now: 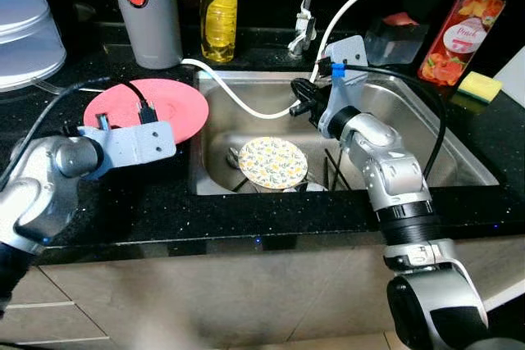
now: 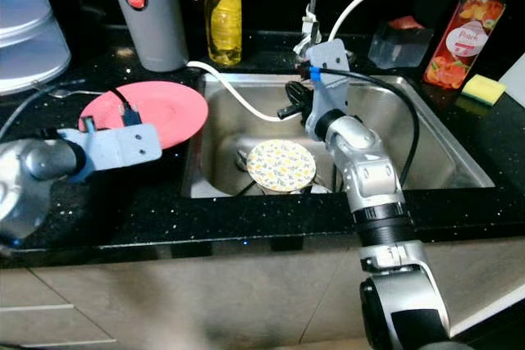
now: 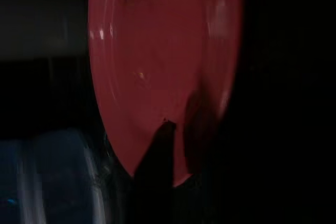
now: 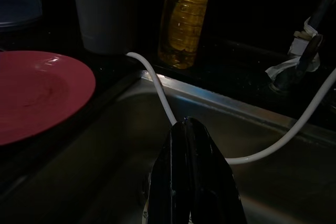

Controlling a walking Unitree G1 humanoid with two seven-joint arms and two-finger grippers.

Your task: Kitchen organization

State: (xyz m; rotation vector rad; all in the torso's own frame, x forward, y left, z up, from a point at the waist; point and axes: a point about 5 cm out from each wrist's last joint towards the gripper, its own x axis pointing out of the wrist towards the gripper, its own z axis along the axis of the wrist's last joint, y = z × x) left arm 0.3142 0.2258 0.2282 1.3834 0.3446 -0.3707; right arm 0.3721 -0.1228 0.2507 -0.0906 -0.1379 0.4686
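Countertop: pink plate (image 1: 164, 105) by left jaws

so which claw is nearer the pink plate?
Left. The left claw is at the pink plate's near edge; the right claw hangs over the sink.

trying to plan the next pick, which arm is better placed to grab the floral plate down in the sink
Right. The right gripper hangs over the sink basin, above the floral plate, fingers shut. The left gripper is at the pink plate on the counter.
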